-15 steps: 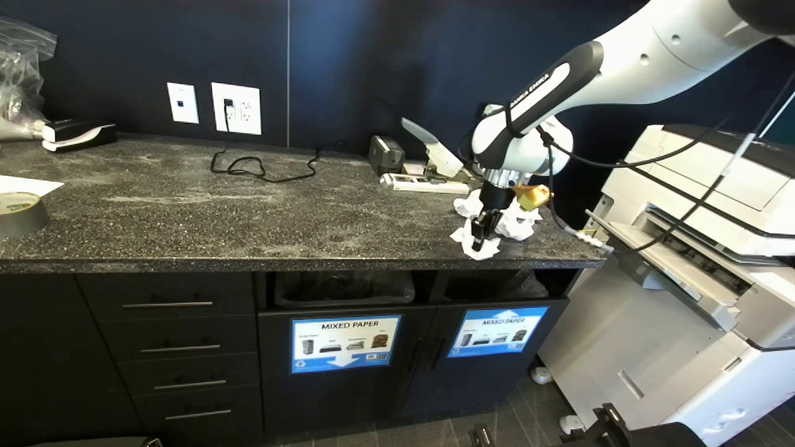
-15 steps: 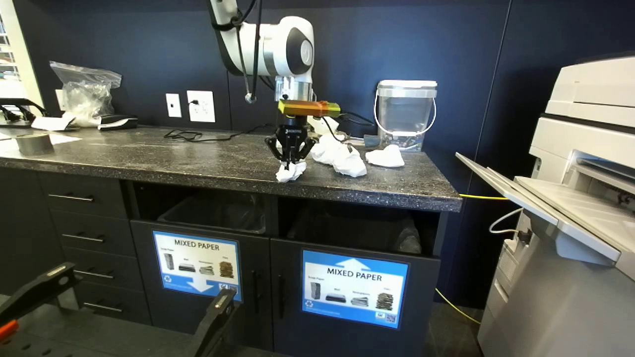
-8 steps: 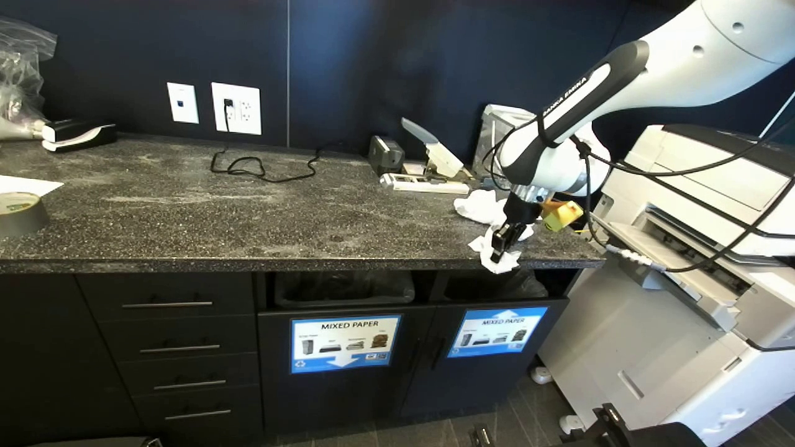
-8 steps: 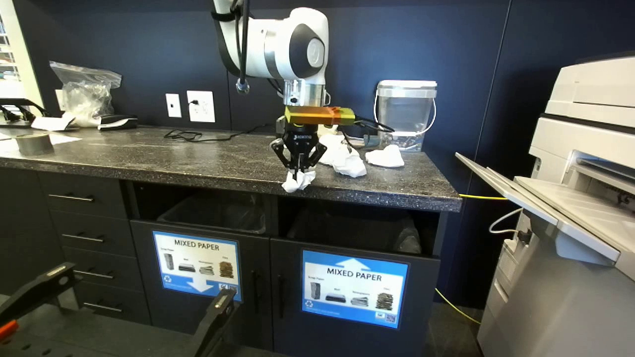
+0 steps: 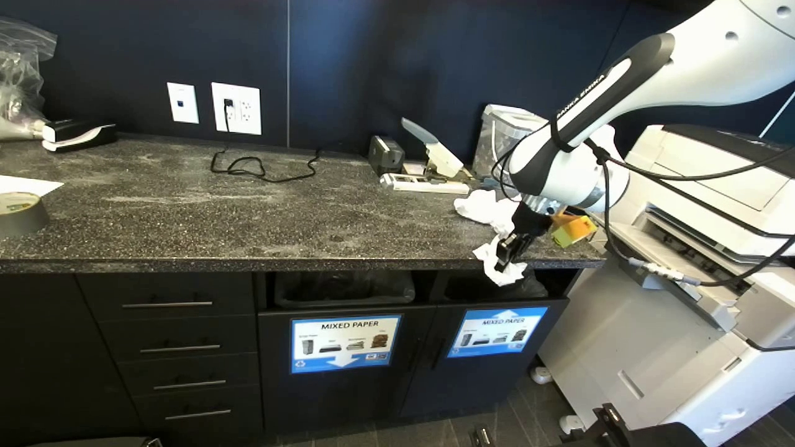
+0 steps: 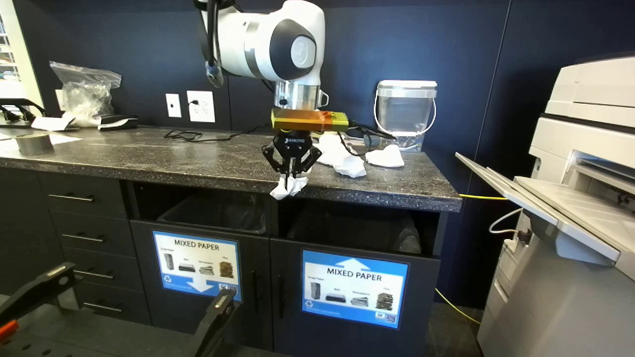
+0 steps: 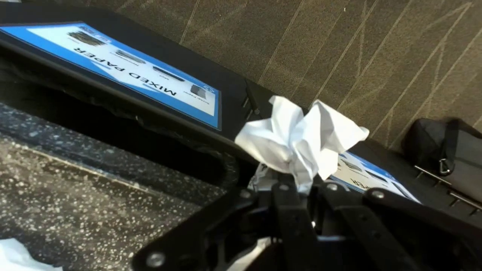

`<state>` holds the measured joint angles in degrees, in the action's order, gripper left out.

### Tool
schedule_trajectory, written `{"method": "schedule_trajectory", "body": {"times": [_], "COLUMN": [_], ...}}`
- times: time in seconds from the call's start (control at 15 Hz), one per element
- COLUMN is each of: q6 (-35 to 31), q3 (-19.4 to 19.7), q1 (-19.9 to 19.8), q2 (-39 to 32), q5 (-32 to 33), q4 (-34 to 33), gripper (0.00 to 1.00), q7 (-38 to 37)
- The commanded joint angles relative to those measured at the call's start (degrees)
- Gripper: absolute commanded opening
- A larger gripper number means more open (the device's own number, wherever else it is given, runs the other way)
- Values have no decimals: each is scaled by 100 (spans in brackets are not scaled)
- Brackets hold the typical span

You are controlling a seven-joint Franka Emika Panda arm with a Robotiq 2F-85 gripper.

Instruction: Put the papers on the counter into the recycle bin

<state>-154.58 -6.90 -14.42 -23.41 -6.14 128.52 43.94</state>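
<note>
- Over the last second my gripper (image 6: 289, 179) had travelled outward, carrying the crumpled scrap (image 7: 297, 139) along; a second earlier that scrap sat over the tabletop (image 6: 149, 156), and now, in both exterior views, it showed in front of the tabletop's front edge, its lower part below the upper surface.
- The pile (image 6: 347, 163) of other papers lay where it had been, on the tabletop behind my gripper.
- My arm (image 5: 683, 74) had swung aside, so an exterior view uncovered more of the clear lidded pail (image 5: 502, 133).
- My gripper's fingers were together, clamped on the scrap; I had hold of one end, and most of the paper fanned out past the fingertips.
- The scrap was outside the recycle bin (image 6: 354, 235), near its opening; exactly how near, I could not tell.
- The wrist view gave me the scrap's folds up close, set between two MIXED PAPER signs (image 7: 124, 67) and covering part of one, with a wide stretch of striped floor (image 7: 320, 56) beyond; an exterior view showed just a strip of floor.
- An exterior view showed me a lone scrap (image 6: 386, 157) in front of the pail, beside the pile.
</note>
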Motion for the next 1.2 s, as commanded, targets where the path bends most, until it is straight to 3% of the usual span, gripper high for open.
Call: {"method": "schedule_trajectory", "body": {"times": [0.0,0.47,0.73,1.0,1.13], "q6": [-514,-1469,-2068,-3074,-3619], "q3": [-75,-399,-892,-1316,-1326], "q1": [-78,-357,-855,-1378,-1518], "q2": [321,130,-2,-404,-721], "q5": [-214,-604,-712,-344,108], "q4": [559,985,1267,1482,1535], "gripper": [10,10,11,10,10], "q7": [-28,-146,-169,-521,-923]}}
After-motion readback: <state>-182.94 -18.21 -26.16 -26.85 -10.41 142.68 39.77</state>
